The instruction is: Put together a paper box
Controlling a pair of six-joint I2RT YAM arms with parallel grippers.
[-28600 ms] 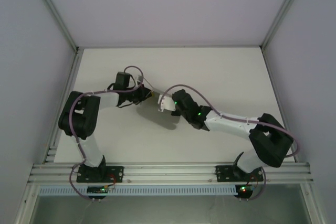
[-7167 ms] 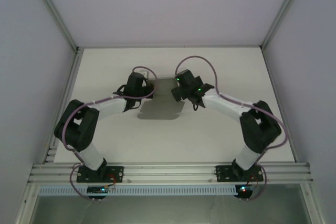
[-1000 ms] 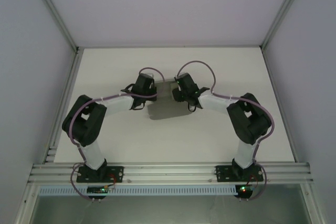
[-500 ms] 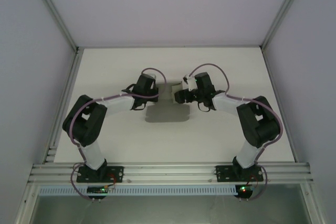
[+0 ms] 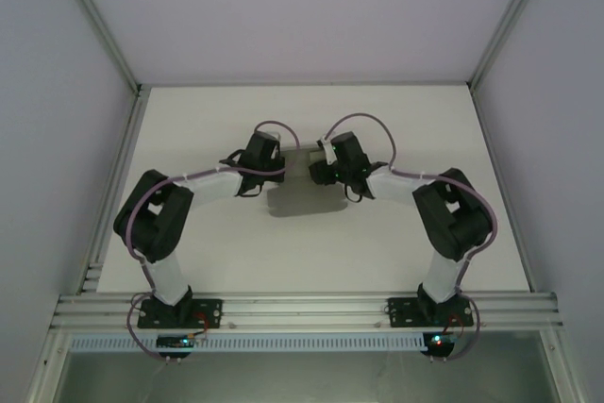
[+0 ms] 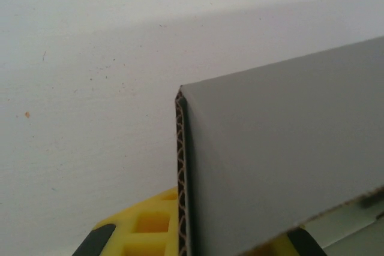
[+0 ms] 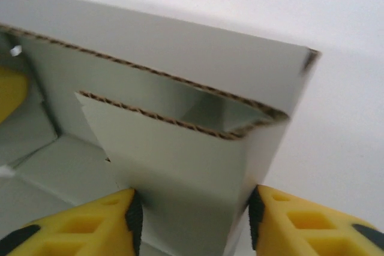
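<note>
Where the left gripper (image 6: 198,241) closes, its yellow fingers (image 6: 150,227) pinch an upright wall of the box (image 6: 282,166). The jaws stand almost together with just the card between them, and the wall's brown corrugated edge rises from the grip. That wall is plain grey, smooth and slightly glossy, and the white table (image 6: 90,58) lies behind it. The right gripper (image 7: 192,220) is closing on the box at a corner, one yellow finger on each side of the card. At that corner a folded flap stands inside the outer wall, with both corrugated edges showing and the grey floor of the box visible beyond. In the top view the box is a small grey shape between the two grippers a little beyond the middle of the table. The left gripper is at its left end and the right gripper at its right end. The box's shadow (image 5: 302,201) falls on the table just nearer the bases. Both arms reach inward with their elbows bent out to the sides, and a mauve cable (image 5: 363,125) loops over each wrist.
</note>
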